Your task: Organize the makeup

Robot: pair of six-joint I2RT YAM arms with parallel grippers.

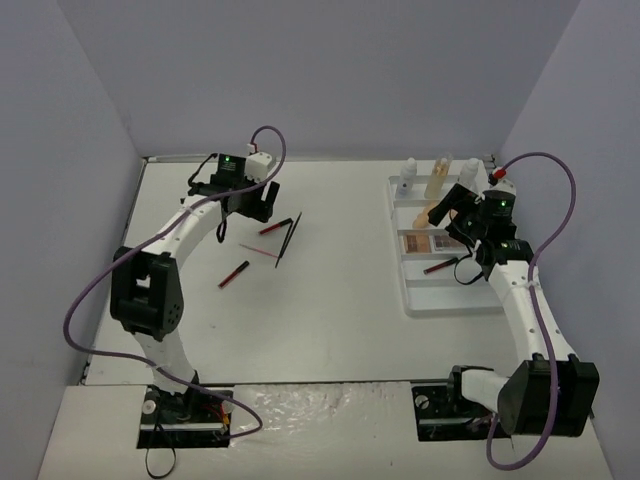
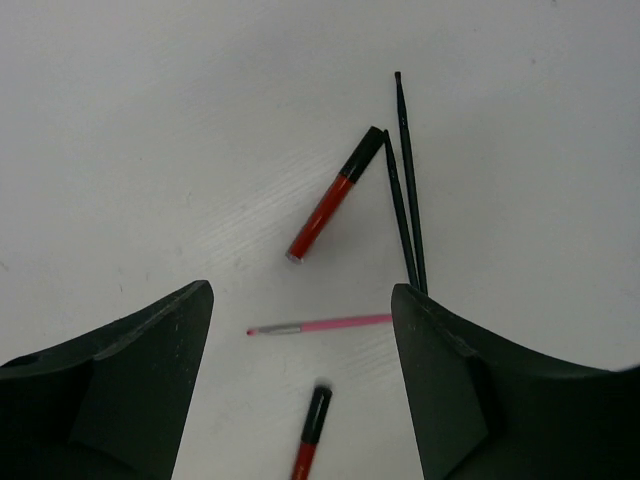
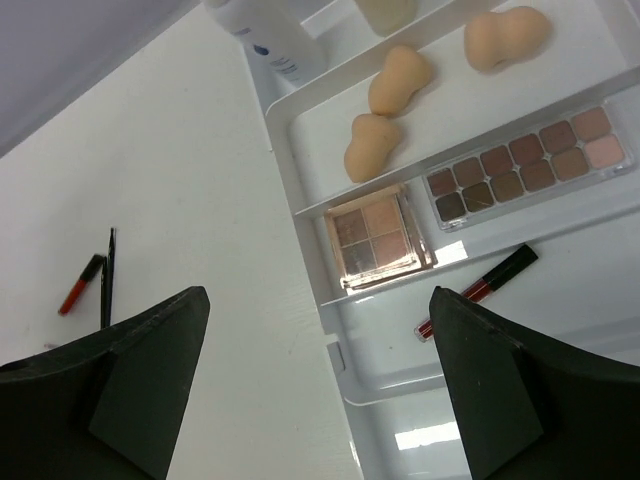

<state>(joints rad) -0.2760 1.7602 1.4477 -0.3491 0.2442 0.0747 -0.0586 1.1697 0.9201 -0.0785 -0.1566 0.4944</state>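
Left gripper [image 2: 302, 297], jaws parted and empty, hangs over a thin pink brush [image 2: 320, 325]. A red lip tube [image 2: 325, 208] lies at twelve o'clock of it, two black brushes [image 2: 405, 200] at one o'clock, close to one finger. Right gripper [image 3: 320, 295], likewise spread and empty, hovers above the white tray [image 3: 300, 200] holding sponges [image 3: 400, 85], palettes [image 3: 525, 165] and a second lip tube [image 3: 480, 288]. Likely hazard: fingers skidding off the flat brush, or knocking the black pair askew

Setting: robotics lab test cell. Evidence: white table [image 1: 330, 330] boxed by plain pale walls [image 1: 330, 60] on three sides; left arm [image 1: 150, 290], right arm [image 1: 525, 300] bolted at near edge; purple cables [image 1: 576, 195] looping from bases to wrists; green indicator light [image 1: 228, 158] lit.
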